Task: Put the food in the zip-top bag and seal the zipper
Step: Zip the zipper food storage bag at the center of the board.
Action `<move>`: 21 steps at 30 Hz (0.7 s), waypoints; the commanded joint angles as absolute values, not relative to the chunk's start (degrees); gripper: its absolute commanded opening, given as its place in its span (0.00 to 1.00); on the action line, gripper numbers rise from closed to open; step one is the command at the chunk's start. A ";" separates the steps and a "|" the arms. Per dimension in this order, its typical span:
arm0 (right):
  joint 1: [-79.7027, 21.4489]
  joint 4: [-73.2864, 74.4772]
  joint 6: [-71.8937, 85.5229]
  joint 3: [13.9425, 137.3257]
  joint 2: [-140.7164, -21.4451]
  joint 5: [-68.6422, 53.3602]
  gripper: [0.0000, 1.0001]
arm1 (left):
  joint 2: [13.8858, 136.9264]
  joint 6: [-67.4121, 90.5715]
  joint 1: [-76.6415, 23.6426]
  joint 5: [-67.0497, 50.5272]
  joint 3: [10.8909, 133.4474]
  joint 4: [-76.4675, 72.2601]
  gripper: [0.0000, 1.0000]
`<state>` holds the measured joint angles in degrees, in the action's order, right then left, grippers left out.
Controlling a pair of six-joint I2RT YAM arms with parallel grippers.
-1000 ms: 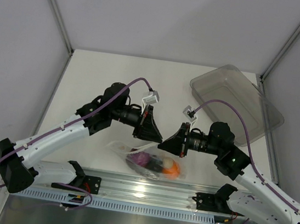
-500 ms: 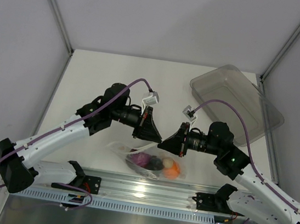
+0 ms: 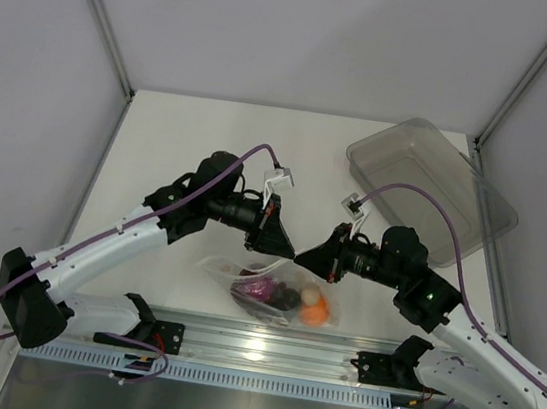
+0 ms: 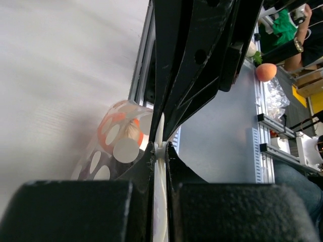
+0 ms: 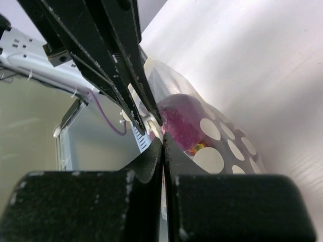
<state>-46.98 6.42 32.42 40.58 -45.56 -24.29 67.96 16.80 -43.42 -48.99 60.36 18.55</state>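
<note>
The white table (image 3: 160, 149) carries a rigid clear bin (image 3: 428, 180) at its far right corner. The two arms reach inward and meet over the near middle.

Below their tips, at the table's near edge just beyond the metal rail (image 3: 264, 350), lies the zip-top bag (image 3: 244, 273). It is a clear, crinkled pouch printed with white dots. The food is inside it: a purple-red ball (image 3: 257, 289) on the left, a dark plum-like ball (image 3: 285, 295) in the middle, and an orange ball (image 3: 313, 314) on the right.

The left gripper (image 3: 289, 256) and right gripper (image 3: 299, 264) come tip to tip at the bag's upper edge.

The overhead view shows the whole layout, but not what the fingers pinch. The left wrist view shows that: the jaws are clamped on the zipper (image 4: 160, 151), a thin pale strip standing edge-on between them, with the dotted pouch and the orange ball to the left. The right wrist view shows its own jaws closed to a hairline on the bag's top edge. The strip itself is hard to make out there, and the purple-red ball bulges behind the dotted film.
</note>
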 commanded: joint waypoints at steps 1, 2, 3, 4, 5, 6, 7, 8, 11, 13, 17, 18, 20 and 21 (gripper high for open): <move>-46.58 4.40 33.75 42.36 -43.51 -17.58 0.00 | 67.59 14.33 -43.42 -48.17 62.49 23.63 0.01; -46.58 4.48 33.66 42.28 -43.42 -17.14 0.00 | 67.33 14.07 -43.42 -47.90 62.40 24.08 0.01; -46.58 4.83 33.75 42.28 -43.16 -16.09 0.00 | 67.15 13.45 -43.42 -47.20 62.23 24.69 0.01; -46.50 4.83 33.66 42.28 -42.72 -15.82 0.00 | 66.89 13.10 -43.42 -46.85 62.31 25.39 0.00; -46.23 5.18 33.84 42.19 -42.63 -15.73 0.00 | 66.19 12.75 -43.42 -46.50 62.14 26.62 0.01; -45.97 5.45 34.10 42.19 -42.45 -15.56 0.00 | 65.92 12.40 -43.42 -45.97 61.62 27.07 0.01; -45.79 5.54 34.28 42.10 -42.28 -15.47 0.00 | 65.48 11.78 -43.33 -45.62 61.44 27.51 0.01; -45.18 5.54 34.45 42.01 -42.10 -15.56 0.00 | 64.87 11.60 -43.33 -45.35 61.17 28.21 0.01; -44.74 5.63 34.89 41.66 -41.75 -15.29 0.00 | 64.16 10.99 -43.33 -44.74 60.56 29.44 0.01; -44.12 5.89 35.24 41.31 -41.40 -15.03 0.00 | 63.20 10.81 -43.33 -44.21 59.86 30.06 0.01; -43.42 6.77 35.68 40.96 -40.87 -14.24 0.00 | 61.61 10.11 -43.33 -42.72 59.24 31.81 0.01; -43.24 7.03 35.86 40.96 -40.61 -13.98 0.00 | 61.09 9.85 -43.24 -42.37 59.24 32.69 0.01; -42.72 7.21 36.12 40.43 -40.26 -13.54 0.00 | 60.47 9.49 -43.16 -41.40 59.15 33.39 0.01; -42.54 7.21 36.21 40.17 -39.99 -13.54 0.00 | 60.29 9.32 -43.15 -41.14 59.06 33.66 0.01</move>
